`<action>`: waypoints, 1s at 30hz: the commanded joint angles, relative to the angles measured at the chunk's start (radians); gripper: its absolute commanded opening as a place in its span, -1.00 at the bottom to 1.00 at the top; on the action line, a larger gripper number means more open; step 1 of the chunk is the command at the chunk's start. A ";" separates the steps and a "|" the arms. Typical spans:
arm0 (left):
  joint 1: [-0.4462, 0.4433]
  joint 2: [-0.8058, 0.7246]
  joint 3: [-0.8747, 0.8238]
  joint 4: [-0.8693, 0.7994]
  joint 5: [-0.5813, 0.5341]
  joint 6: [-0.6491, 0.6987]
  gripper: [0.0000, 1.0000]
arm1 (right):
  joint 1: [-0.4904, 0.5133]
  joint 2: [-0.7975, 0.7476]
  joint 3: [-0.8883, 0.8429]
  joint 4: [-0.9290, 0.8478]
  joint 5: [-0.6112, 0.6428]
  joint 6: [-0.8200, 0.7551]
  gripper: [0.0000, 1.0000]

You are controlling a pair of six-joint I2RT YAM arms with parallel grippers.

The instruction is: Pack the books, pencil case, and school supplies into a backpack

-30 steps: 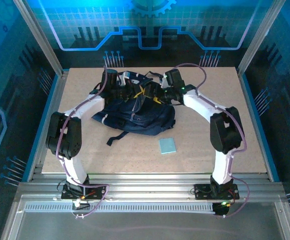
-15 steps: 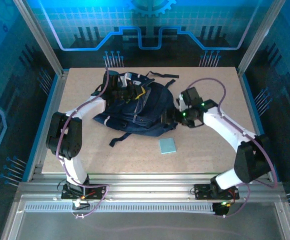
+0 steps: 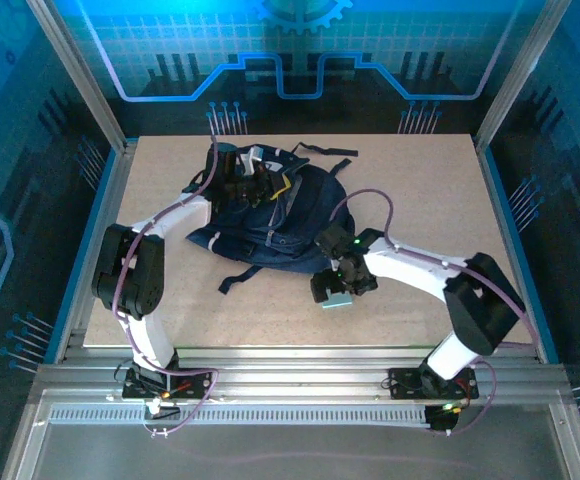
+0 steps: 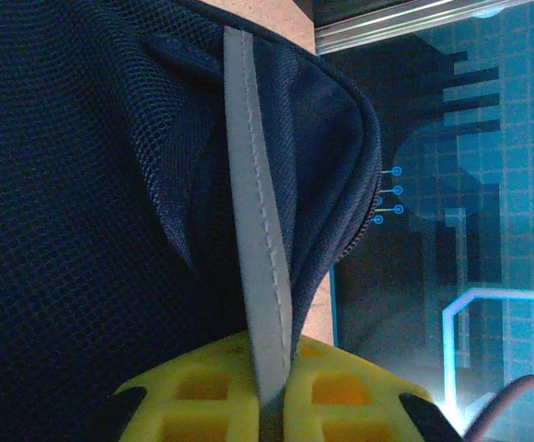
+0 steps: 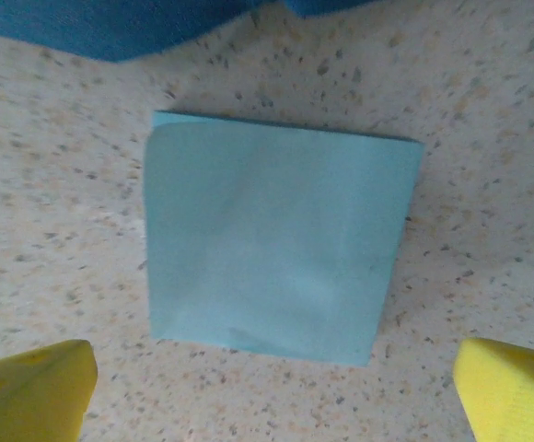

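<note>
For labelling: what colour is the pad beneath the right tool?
Pad: light blue; right wrist view.

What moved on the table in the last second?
The right gripper left the backpack top and swung toward the near edge; it now hovers open over the light-blue pad. The left gripper stays shut on the backpack's grey trim. Pad and backpack kept their places.

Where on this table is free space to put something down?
Free: the far-right table corner, between the backpack and the right edge; also the near-left strip before the backpack. Crowded: around the backpack, gripped by the left pincer, and the light-blue pad under the open right pincer.
</note>
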 commanded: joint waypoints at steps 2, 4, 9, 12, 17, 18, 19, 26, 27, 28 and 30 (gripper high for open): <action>-0.001 -0.071 0.004 0.089 0.050 0.002 -1.00 | 0.030 0.071 0.011 0.042 0.070 0.048 1.00; 0.001 -0.073 0.004 0.086 0.049 0.003 -1.00 | 0.033 0.091 0.008 0.074 0.052 0.056 1.00; 0.001 -0.075 0.005 0.072 0.053 0.010 -1.00 | 0.047 0.156 0.004 0.126 0.013 0.072 1.00; 0.002 -0.081 0.000 0.067 0.053 0.016 -1.00 | 0.046 0.182 -0.006 0.118 0.037 0.093 0.95; 0.004 -0.085 0.001 0.060 0.050 0.019 -1.00 | 0.038 0.149 -0.013 0.066 0.088 0.098 0.57; 0.004 -0.085 0.004 0.062 0.050 0.018 -1.00 | 0.034 0.133 -0.014 0.055 0.095 0.095 0.50; 0.004 -0.083 0.003 0.063 0.049 0.016 -1.00 | 0.030 0.119 -0.015 0.043 0.100 0.092 0.48; 0.004 -0.079 0.010 0.069 0.049 0.009 -1.00 | -0.050 -0.071 -0.019 -0.014 0.055 0.061 0.35; 0.004 -0.081 0.008 0.068 0.050 0.010 -1.00 | -0.073 -0.105 -0.014 -0.025 0.041 0.053 0.35; 0.004 -0.081 0.007 0.069 0.049 0.010 -1.00 | -0.094 -0.132 -0.004 -0.033 0.029 0.045 0.36; 0.004 -0.084 0.007 0.070 0.049 0.007 -1.00 | -0.156 -0.193 0.022 -0.046 -0.011 0.022 0.37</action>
